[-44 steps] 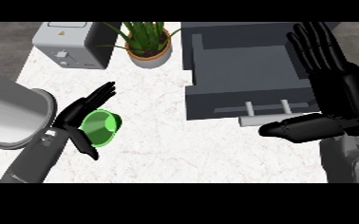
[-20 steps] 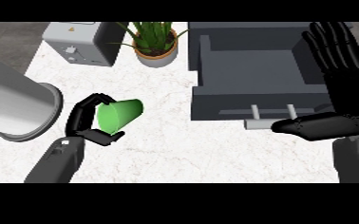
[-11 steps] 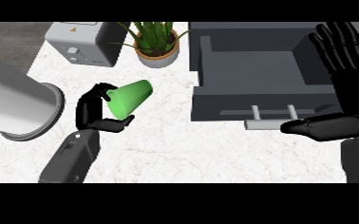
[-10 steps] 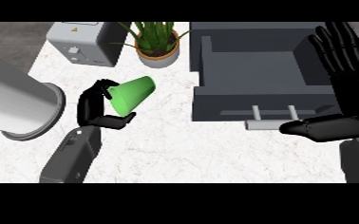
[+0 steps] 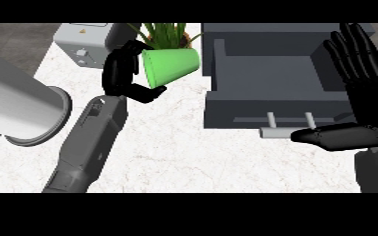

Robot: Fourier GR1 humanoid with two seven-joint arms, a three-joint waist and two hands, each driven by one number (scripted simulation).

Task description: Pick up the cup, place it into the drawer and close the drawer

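Note:
A green cup (image 5: 171,66) lies on its side in the air, its narrow base turned right toward the drawer. My left hand (image 5: 122,73) is shut on its wide end, left of centre and above the counter. The grey drawer (image 5: 275,77) stands open at the right, its inside bare, with a bar handle (image 5: 289,121) on its front. My right hand (image 5: 356,85) rests open at the right edge, fingers up over the drawer's right side and thumb by the handle.
A potted plant (image 5: 166,32) stands just behind the cup. A grey toaster-like box (image 5: 85,43) sits at the back left. A large metal pot (image 5: 26,105) lies at the left edge. White marble counter (image 5: 192,155) spreads below.
My left hand has lifted the cup from low on the counter and carried it up and to the right, closer to the drawer. The right hand has barely moved.

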